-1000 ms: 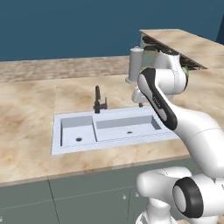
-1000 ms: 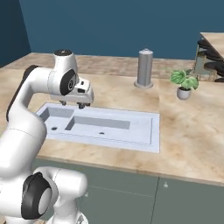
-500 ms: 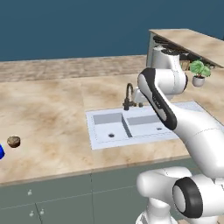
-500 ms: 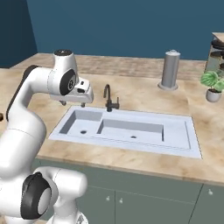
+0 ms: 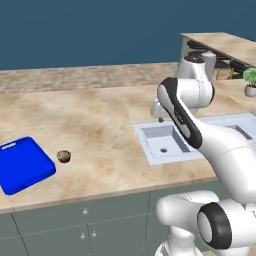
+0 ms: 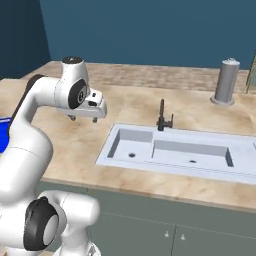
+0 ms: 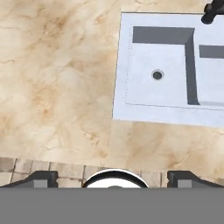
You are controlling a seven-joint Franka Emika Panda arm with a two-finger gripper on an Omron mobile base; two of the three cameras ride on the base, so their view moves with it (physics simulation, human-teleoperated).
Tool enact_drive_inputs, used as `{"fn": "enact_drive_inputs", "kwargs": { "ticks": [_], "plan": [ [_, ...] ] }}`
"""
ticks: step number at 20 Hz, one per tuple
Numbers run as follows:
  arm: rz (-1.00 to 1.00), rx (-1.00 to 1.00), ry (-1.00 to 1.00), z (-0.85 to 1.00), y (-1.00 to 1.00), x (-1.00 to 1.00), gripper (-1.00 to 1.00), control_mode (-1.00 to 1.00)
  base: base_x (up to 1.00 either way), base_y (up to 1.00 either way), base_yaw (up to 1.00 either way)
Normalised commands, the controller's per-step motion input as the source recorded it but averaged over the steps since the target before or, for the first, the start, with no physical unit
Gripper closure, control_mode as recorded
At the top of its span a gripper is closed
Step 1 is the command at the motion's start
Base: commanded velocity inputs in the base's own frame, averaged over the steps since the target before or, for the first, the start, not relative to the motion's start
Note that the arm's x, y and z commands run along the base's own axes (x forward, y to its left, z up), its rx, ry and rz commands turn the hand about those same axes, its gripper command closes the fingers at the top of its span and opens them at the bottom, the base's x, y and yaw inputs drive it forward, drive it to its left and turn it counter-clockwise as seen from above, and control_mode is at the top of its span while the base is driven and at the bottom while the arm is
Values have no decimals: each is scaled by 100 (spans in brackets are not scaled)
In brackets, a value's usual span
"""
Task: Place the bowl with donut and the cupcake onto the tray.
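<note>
The blue tray (image 5: 24, 165) lies flat at the counter's left front, and a sliver of it (image 6: 2, 135) shows at the right base view's left edge. The small brown cupcake (image 5: 63, 156) stands on the counter just right of the tray. The bowl and the donut are out of view. My gripper (image 5: 160, 115) hangs over the counter beside the sink's left end, far right of the cupcake. It (image 6: 84, 118) points down. In the hand view the gripper (image 7: 113, 179) is open, its fingertips (image 7: 41, 178) wide apart above bare counter.
A pale sink (image 5: 165, 140) with a dark faucet (image 6: 162, 116) is set into the counter to the right; its rim (image 7: 120, 100) lies just ahead of my hand. A grey canister (image 6: 226, 82) and a potted plant (image 5: 250, 82) stand further right.
The whole scene has slid right in both base views, so the base has moved left. The tray and cupcake have come into view. The gripper stays open.
</note>
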Motion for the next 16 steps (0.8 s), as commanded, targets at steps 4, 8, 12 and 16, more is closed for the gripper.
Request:
{"fn": "enact_drive_inputs", "kwargs": {
  "ticks": [4,8,12,16],
  "plan": [
    [0,0,0,0,0,0,-100,100,0,77,0],
    [0,0,0,0,0,0,-100,100,0,77,0],
    [0,0,0,0,0,0,-100,100,0,75,0],
    [0,0,0,0,0,0,-100,100,0,75,0]
  ]
}}
